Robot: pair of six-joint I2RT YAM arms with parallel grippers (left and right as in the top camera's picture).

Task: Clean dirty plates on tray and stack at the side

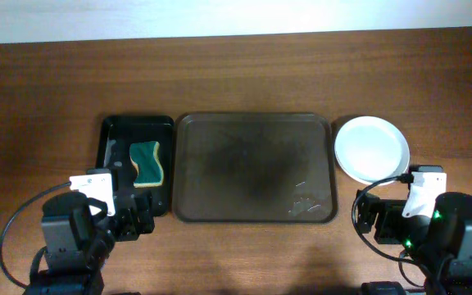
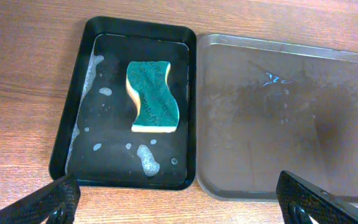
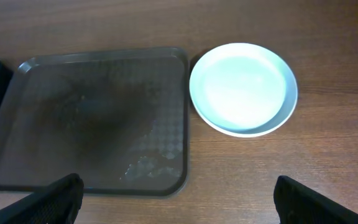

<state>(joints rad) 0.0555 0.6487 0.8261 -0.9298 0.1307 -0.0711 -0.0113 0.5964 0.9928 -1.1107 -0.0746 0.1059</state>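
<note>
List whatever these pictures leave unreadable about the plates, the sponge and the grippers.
1. Plate count: overhead and right wrist both look straight down on the white plate, so the top one hides any beneath it.
2. Underside of the sponge: in the left wrist view it lies flat in the black tray.
3. The left gripper and right gripper: the wrist views cut the fingers off at the bottom edge. Overhead they are dark and too small.
</note>
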